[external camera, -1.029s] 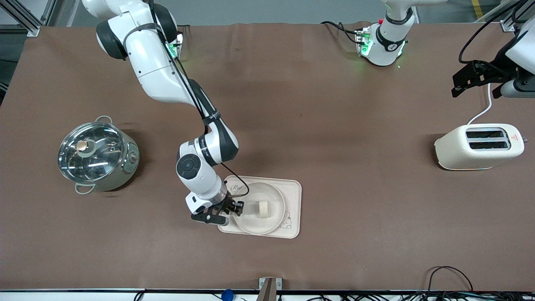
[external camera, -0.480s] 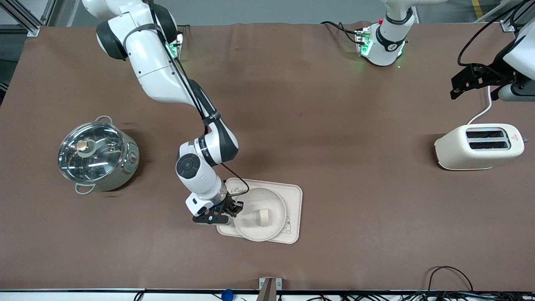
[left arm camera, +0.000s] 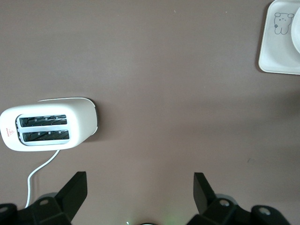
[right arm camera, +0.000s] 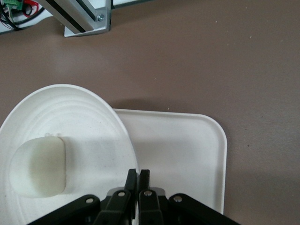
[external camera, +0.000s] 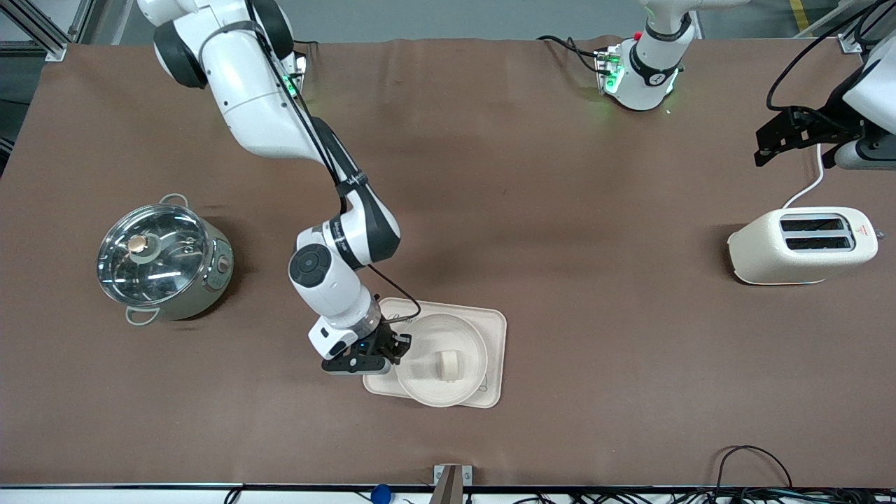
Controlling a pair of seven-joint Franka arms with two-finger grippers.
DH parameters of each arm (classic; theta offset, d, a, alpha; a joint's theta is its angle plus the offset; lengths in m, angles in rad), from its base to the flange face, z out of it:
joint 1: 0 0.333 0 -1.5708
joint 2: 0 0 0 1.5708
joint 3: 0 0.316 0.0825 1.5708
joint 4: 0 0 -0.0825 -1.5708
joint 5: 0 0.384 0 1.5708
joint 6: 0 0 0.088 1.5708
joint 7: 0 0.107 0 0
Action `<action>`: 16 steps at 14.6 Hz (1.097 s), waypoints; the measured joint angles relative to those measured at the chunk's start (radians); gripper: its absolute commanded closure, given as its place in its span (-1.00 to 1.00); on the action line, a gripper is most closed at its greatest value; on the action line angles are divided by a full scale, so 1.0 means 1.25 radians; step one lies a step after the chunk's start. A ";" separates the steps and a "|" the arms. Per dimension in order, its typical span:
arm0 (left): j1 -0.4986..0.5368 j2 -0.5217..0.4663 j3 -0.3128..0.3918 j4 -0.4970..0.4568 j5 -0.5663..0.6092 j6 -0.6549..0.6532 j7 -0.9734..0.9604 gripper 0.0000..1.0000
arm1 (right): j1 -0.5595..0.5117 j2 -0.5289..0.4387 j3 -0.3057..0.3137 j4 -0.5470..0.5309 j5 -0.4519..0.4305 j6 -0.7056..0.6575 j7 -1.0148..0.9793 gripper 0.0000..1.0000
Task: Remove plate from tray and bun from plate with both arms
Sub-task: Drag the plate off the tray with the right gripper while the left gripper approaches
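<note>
The round cream plate [external camera: 420, 374] lies over the rabbit tray [external camera: 492, 334], and its rim reaches past the tray's edge nearest the front camera. The pale bun [external camera: 448, 365] sits in the plate. My right gripper [external camera: 399, 344] is shut on the plate's rim at the end toward the right arm. In the right wrist view the shut gripper [right arm camera: 139, 176] pinches the rim of the plate [right arm camera: 84, 122], with the bun [right arm camera: 37, 166] inside and the tray [right arm camera: 187, 150] beneath. My left gripper [external camera: 798, 155] hangs open and empty above the table by the toaster; it also shows in the left wrist view [left arm camera: 140, 187].
A cream toaster [external camera: 803, 245] with a white cord stands at the left arm's end; it also shows in the left wrist view [left arm camera: 47, 127]. A steel pot with a glass lid [external camera: 162, 259] stands at the right arm's end. A corner of the tray [left arm camera: 276, 47] shows in the left wrist view.
My right gripper has drawn the plate with the bun slightly toward the front camera over the tray. The tray shifted a little. The left gripper stayed nearly still.
</note>
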 measured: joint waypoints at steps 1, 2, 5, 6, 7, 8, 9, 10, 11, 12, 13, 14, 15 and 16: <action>0.000 0.000 0.000 0.000 0.000 0.000 0.000 -1.00 | 0.001 -0.020 0.007 -0.024 0.000 -0.001 -0.001 0.99; 0.000 0.000 0.000 0.000 0.000 0.000 0.000 -1.00 | 0.002 -0.042 0.016 -0.052 0.000 0.000 -0.002 0.99; -0.004 0.009 -0.001 0.000 0.000 0.000 0.000 -1.00 | 0.018 -0.127 0.044 -0.197 0.000 0.062 -0.006 0.99; -0.006 0.017 -0.002 0.000 0.000 -0.001 0.000 -1.00 | 0.024 -0.158 0.058 -0.265 0.000 0.104 -0.010 0.99; -0.008 0.027 -0.005 0.000 0.000 -0.001 -0.001 -1.00 | 0.029 -0.186 0.071 -0.333 0.000 0.141 -0.017 0.99; -0.010 0.037 -0.008 0.000 0.000 -0.001 -0.001 -1.00 | 0.034 -0.213 0.080 -0.398 0.000 0.167 -0.029 0.99; -0.012 0.048 -0.015 0.000 0.000 0.000 -0.004 -1.00 | 0.039 -0.241 0.086 -0.460 0.000 0.179 -0.044 0.99; -0.014 0.058 -0.024 0.000 0.000 0.000 -0.019 -1.00 | 0.043 -0.267 0.090 -0.517 0.000 0.183 -0.057 0.99; -0.016 0.066 -0.035 0.000 0.000 0.000 -0.044 -1.00 | 0.047 -0.292 0.092 -0.566 0.000 0.185 -0.065 0.99; -0.017 0.073 -0.048 -0.001 0.000 0.001 -0.073 -1.00 | 0.052 -0.316 0.093 -0.607 0.000 0.188 -0.072 0.99; -0.017 0.081 -0.064 -0.001 0.000 0.001 -0.106 -1.00 | 0.056 -0.338 0.095 -0.640 0.000 0.189 -0.074 0.99; -0.018 0.090 -0.083 -0.003 0.000 0.002 -0.143 -1.00 | 0.061 -0.357 0.095 -0.668 0.000 0.190 -0.076 0.99; -0.019 0.102 -0.107 -0.008 0.000 0.007 -0.188 -1.00 | 0.064 -0.374 0.096 -0.693 0.000 0.190 -0.077 0.99; -0.020 0.117 -0.132 -0.016 0.000 0.020 -0.236 -1.00 | 0.068 -0.386 0.096 -0.712 0.000 0.194 -0.079 0.99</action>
